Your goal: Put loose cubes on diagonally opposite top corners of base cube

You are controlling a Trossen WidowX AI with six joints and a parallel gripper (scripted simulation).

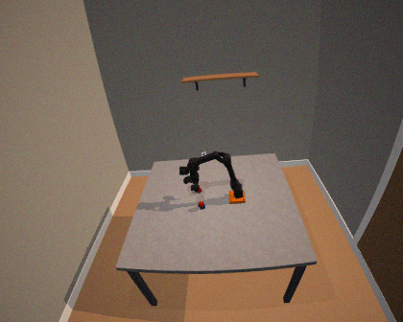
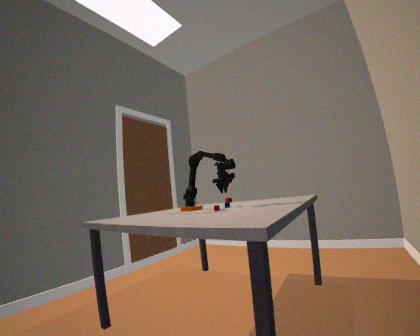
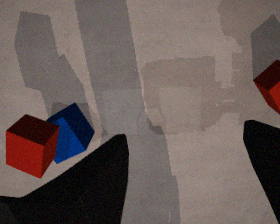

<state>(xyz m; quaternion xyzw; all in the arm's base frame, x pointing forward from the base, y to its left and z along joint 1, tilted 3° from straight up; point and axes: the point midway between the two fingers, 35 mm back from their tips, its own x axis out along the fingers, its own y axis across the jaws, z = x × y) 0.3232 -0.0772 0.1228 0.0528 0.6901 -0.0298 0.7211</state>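
While the gripper [image 2: 222,188] hangs above the table [image 1: 216,240], its jaws stand parted and grasp nothing.

Nearest the gripper, a red cube [image 3: 30,143] sits on the blue base cube [image 3: 73,133]. A second red cube [image 3: 270,85] lies on the table beyond. The arm [image 1: 218,160] arches from its orange base [image 1: 237,197], wrist pointing down.

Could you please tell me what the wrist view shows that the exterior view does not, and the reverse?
Only the wrist view: the gap between the gripper's open fingers, with bare table in it and nothing held. Only the exterior view: the whole arm, its orange base plate, the door and the ceiling light. Both: one red cube against the blue cube, and a second red cube apart.
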